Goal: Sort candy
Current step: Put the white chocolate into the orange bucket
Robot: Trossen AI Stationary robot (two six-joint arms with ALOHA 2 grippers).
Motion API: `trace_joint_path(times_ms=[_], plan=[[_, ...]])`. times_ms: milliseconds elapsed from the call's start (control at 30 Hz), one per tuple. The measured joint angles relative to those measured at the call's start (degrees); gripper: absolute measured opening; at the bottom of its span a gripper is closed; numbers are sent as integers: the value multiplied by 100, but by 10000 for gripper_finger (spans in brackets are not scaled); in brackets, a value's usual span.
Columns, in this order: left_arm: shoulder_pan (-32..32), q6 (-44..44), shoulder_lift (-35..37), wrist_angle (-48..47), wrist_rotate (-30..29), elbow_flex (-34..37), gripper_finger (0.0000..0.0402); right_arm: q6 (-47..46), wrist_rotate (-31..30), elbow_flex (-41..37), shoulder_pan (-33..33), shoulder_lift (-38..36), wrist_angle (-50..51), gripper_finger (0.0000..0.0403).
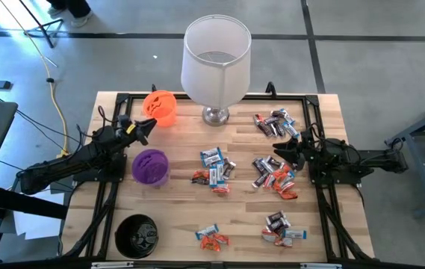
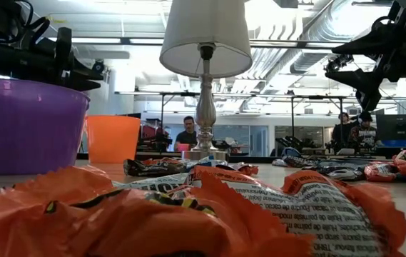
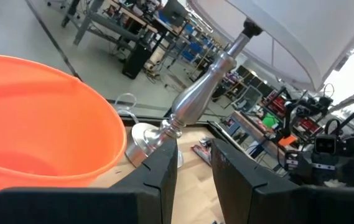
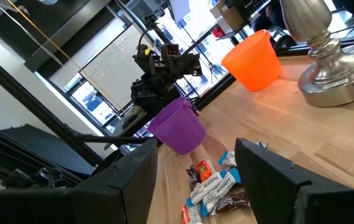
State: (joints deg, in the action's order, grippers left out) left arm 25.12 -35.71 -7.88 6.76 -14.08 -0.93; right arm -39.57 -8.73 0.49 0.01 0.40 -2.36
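The candy lies in several small heaps on the wooden table: one in the middle (image 1: 213, 170), one at the far right (image 1: 273, 123), one at mid right (image 1: 273, 176), and two near the front edge (image 1: 212, 237) (image 1: 281, 228). My left gripper (image 1: 149, 127) hovers level between the orange cup (image 1: 160, 107) and the purple cup (image 1: 150, 166). Its fingers (image 3: 194, 152) stand a narrow gap apart with nothing between them. My right gripper (image 1: 281, 152) hovers level above the right-hand candy, half open (image 4: 195, 155) and empty.
A table lamp with a white shade and silver foot (image 1: 216, 113) stands at the far middle. A black cup (image 1: 137, 235) sits at the near left corner. A dark frame rail (image 1: 324, 217) runs round the table. People sit in the room beyond (image 2: 187, 132).
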Motion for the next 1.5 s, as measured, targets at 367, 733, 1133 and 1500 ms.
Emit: trace_joint_path(times_ms=[367, 733, 1133, 1500], plan=[[-2, -174, 2, -83, -51, 0, 85, -2, 2, -2, 0, 0, -1, 211], [-2, 66, -133, -383, -207, -4, 85, -2, 19, 0, 2, 0, -1, 211], [-2, 336, -157, -254, 693, -4, 85, -43, 16, 0, 0, 0, 0, 211], [-2, 539, -157, -258, 583, -4, 85, -397, 2, 0, 0, 0, -1, 211]])
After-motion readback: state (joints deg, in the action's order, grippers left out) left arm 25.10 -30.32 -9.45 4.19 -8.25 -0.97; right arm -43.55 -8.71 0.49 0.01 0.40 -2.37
